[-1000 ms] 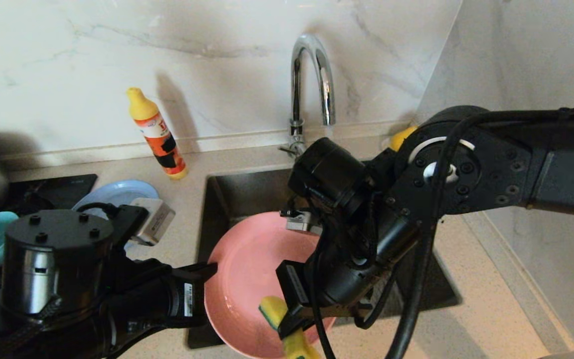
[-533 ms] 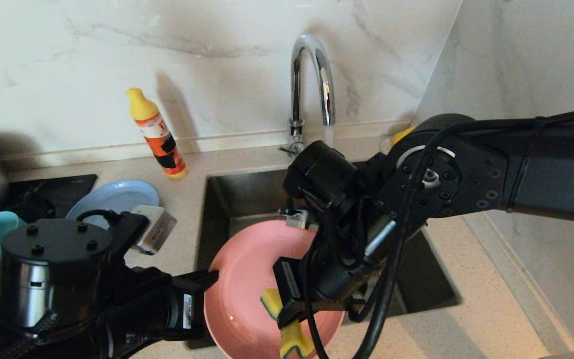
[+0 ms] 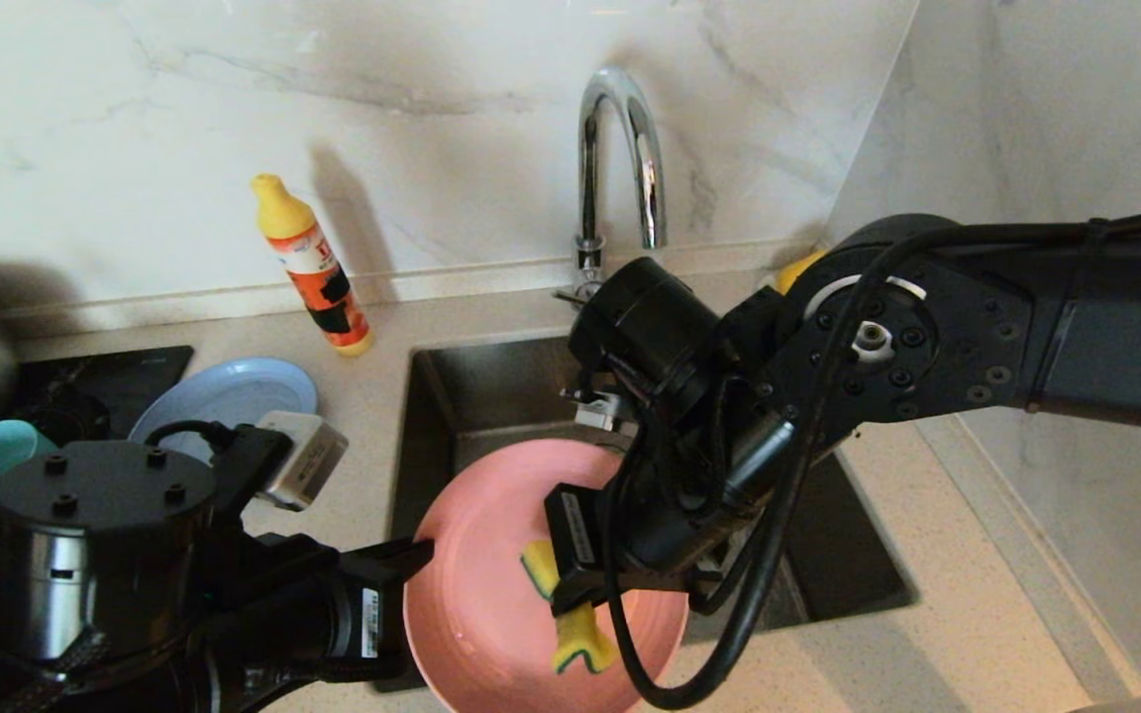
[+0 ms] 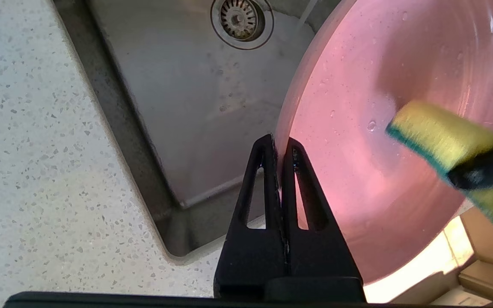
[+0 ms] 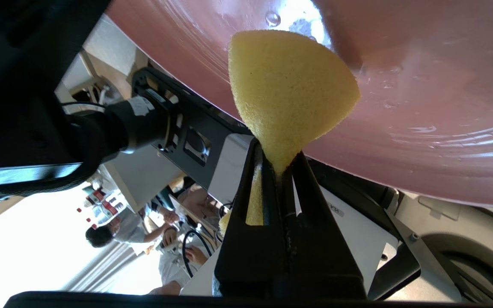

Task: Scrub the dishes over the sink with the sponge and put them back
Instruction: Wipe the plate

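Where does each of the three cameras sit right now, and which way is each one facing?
Head view: on the robot's head, looking forward and down at the square steel sink; both arms show.
Left wrist view: behind the left gripper, shut on the round salmon-pink plate's rim, facing the sink floor.
Right wrist view: behind the right gripper, shut on the yellow, green-backed sponge, facing the plate; the left arm shows beyond.
Shared: all three show the plate and sponge.
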`<state>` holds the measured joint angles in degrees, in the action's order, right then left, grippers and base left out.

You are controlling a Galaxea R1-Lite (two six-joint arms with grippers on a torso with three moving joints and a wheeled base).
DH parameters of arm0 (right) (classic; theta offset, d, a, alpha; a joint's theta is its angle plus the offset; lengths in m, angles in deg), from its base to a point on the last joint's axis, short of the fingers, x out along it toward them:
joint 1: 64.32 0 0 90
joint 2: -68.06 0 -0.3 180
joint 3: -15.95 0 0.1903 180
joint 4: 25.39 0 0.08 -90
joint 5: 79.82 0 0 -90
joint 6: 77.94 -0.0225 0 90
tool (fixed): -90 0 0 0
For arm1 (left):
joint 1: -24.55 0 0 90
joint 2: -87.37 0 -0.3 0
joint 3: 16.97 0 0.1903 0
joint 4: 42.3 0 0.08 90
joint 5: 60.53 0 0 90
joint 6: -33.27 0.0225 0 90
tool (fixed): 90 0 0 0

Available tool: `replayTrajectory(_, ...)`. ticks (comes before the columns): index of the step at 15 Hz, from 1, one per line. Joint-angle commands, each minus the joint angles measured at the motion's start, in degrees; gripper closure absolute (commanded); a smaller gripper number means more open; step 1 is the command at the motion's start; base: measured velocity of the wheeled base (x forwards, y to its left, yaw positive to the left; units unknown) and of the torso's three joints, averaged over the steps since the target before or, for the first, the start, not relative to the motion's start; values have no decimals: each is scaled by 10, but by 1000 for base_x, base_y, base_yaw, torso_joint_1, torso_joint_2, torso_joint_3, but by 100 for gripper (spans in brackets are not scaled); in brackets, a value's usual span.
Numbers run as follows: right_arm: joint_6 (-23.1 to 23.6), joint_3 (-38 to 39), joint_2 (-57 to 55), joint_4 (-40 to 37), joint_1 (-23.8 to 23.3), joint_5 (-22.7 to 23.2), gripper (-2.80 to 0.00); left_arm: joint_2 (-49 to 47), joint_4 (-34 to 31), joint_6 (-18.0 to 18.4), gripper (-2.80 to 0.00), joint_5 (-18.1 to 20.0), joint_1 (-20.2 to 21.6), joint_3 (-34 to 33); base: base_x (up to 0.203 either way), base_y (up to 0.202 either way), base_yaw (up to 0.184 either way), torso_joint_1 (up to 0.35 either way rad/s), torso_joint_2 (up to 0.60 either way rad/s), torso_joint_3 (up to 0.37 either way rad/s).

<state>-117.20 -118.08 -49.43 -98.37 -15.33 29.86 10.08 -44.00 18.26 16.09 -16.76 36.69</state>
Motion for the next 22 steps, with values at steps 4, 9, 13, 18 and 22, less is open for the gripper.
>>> replayTrajectory(4,-2,0,24,1,-15,2,0,6,1,-3,0,-1,0,-3,0,0,0,0,0,0)
replayTrajectory(9,-3,4,45,-17,-50,4,0,10,2,-4,0,-1,0,-2,0,0,0,0,0,0)
replayTrajectory(13,-2,8,49,-43,-55,8,0,12,4,-4,0,-1,0,3,0,0,0,0,0,0)
replayTrajectory(18,-1,21,18,-39,-27,13,0,11,5,-7,0,-1,1,7,0,0,0,0,0,0)
replayTrajectory(22,-1,9,-11,-37,8,13,0,7,5,-8,0,-2,1,15,0,0,0,0,0,0)
